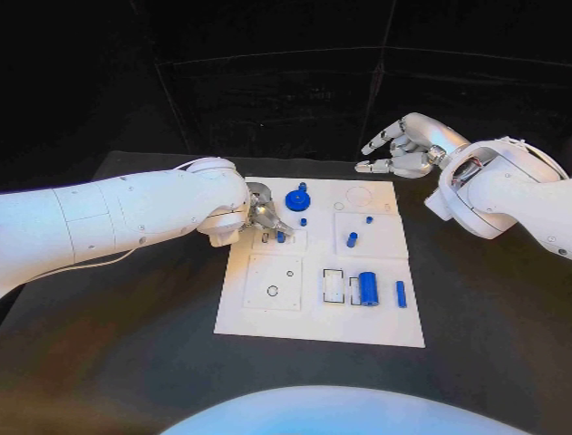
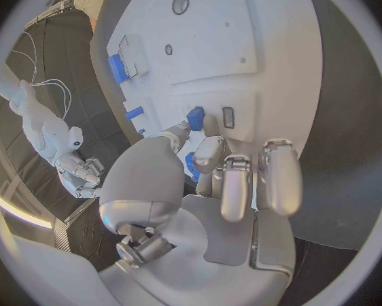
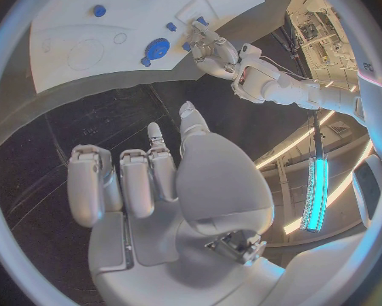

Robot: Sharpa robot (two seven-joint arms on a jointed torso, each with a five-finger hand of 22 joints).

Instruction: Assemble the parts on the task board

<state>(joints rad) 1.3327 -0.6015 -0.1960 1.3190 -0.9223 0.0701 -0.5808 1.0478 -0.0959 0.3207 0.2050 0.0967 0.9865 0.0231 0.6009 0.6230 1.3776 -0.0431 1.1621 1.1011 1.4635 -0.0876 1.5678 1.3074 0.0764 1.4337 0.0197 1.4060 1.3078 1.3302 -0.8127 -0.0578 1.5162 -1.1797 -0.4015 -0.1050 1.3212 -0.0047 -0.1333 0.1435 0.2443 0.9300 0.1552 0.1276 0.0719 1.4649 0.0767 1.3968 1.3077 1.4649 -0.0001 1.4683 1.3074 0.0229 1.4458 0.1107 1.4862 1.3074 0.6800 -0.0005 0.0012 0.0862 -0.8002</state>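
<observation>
At frame centre-left, left hand (image 1: 262, 216) hovering above small blue part (image 2: 195, 117) on task board (image 1: 286, 317); seemingly light, rigid, slippery; side grip advised.

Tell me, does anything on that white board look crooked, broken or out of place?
Nothing stands out. The task board lies flat and square on the black table, and the small blue parts sit tidily on it. The left hand is at a blue piece; the right hand hovers beyond the board, holding nothing.

Bare table (image 1: 129, 308) flanks the task board (image 1: 318, 331) — upright blue parts (image 1: 297, 200) crowd its far half
</observation>
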